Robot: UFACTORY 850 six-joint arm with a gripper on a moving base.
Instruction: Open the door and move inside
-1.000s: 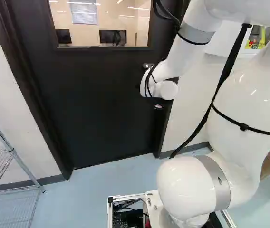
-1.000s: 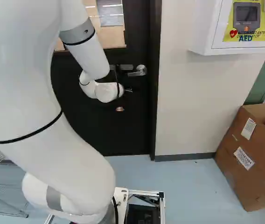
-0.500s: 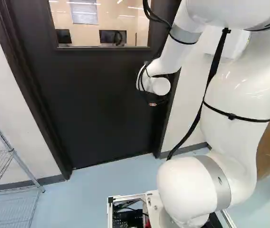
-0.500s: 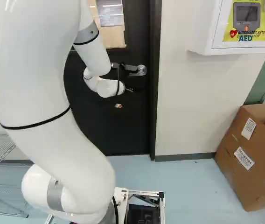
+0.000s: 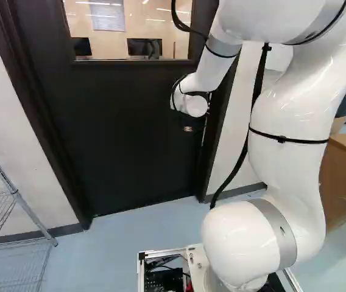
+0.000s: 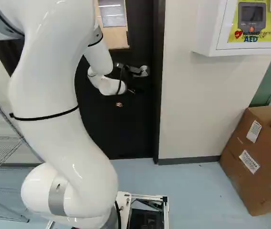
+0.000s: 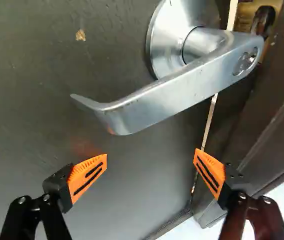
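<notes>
Over by the wall, a big cardboard box (image 6: pixel 240 176) sits on the pale blue floor (image 6: pixel 183 191), its top open and something brown showing inside; I can't tell what. Above and nearer the door hangs a white wall cabinet (image 6: pixel 211 28), and through its clear front I see a grey device (image 6: pixel 252 18) against a yellow panel. At the foot of the left base view, an open metal frame (image 5: pixel 161 252) on the robot's base holds dark electronics and cables (image 5: pixel 164 280).

The dark door (image 5: pixel 130 128) stands in its frame, with a thin bright line down its handle edge. Its metal lever handle (image 7: pixel 147 105) is right ahead of the end effector (image 6: pixel 126 98). Seen from the wrist, the end effector (image 7: pixel 151 153) is spread wide, one orange pad (image 7: pixel 88 175) to each side, with the lever beyond them and nothing gripped. The white arm (image 6: pixel 54 119) reaches toward the door.

Through the door's window (image 5: pixel 130 30) there's a lit room with dark monitors (image 5: pixel 144 47) and a blind (image 5: pixel 107 17). A wire shelf (image 5: pixel 8 213) stands at the left of the left base view, near the off-white wall (image 5: pixel 14 140).
</notes>
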